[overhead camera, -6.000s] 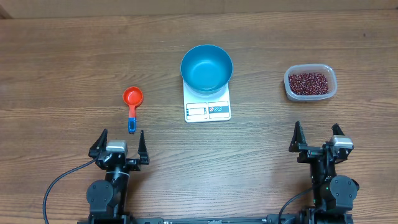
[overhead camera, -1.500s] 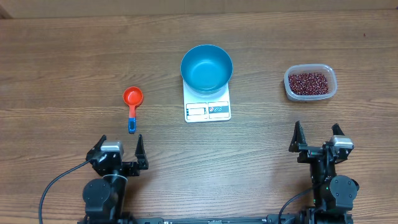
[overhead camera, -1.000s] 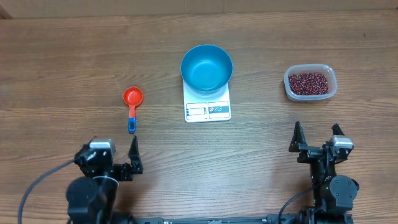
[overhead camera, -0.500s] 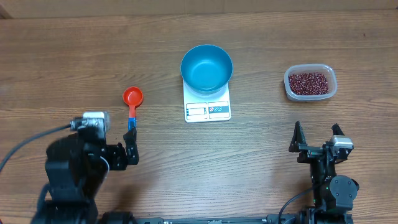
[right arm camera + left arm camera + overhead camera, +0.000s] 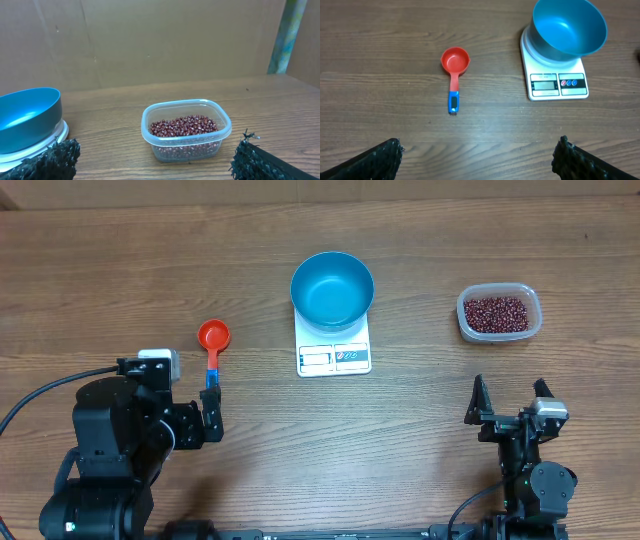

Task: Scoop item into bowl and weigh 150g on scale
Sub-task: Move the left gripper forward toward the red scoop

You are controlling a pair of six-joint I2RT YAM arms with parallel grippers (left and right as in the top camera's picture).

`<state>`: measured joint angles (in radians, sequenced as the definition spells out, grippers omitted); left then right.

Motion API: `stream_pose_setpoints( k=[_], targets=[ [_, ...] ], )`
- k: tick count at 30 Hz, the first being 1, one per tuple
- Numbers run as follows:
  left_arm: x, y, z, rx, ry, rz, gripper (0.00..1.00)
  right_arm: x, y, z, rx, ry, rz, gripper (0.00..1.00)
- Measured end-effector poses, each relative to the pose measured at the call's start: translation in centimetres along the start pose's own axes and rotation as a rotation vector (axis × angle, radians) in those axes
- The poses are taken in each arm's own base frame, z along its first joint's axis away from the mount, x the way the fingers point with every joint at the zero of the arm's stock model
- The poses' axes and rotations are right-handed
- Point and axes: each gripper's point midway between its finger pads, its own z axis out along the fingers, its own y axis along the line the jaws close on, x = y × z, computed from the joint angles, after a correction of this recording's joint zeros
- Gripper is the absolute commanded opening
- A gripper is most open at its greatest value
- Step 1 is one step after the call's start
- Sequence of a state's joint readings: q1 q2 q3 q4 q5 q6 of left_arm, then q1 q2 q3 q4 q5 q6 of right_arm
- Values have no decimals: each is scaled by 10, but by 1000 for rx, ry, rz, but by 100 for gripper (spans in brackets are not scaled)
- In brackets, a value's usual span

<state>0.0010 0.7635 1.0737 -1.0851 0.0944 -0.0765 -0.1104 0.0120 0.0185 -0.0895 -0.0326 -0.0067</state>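
Wooden table (image 5: 100,260), brown wall (image 5: 150,40) behind, and by the look of it the job has not begun. The bowl (image 5: 332,290) sits empty on the scale (image 5: 334,357), whose display is too small to read, and all the beans (image 5: 497,312) lie in the clear tub (image 5: 465,320), well off to the right. The scoop (image 5: 213,350), red with a blue handle tip, lies flat on the wood left of the scale, held by nothing. The left gripper (image 5: 477,159) hangs near the handle end, fingers spread wide and empty. The right gripper (image 5: 510,402) sits at the near edge below the tub, likewise spread and empty. Left to do, I judge: take the scoop, fill it at the tub, tip into the bowl, and repeat to the target weight. Nothing lies between left gripper and scoop, but bowl and scale stand between scoop and tub, so any pass must clear the bowl's rim. A black cable (image 5: 40,395) trails beside the left arm.
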Motion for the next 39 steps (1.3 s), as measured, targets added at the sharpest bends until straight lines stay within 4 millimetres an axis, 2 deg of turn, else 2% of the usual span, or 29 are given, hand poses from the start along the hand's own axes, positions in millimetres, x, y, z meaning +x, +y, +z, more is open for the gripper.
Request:
stream_pose_setpoints(
  k=[23,39],
  targets=[
    [5,1,2,-3,30,-3,100,0,0,0,0,0,0,100],
    [27,8,63,-24,314,-30,100,0,0,0,0,0,0,100]
  ],
)
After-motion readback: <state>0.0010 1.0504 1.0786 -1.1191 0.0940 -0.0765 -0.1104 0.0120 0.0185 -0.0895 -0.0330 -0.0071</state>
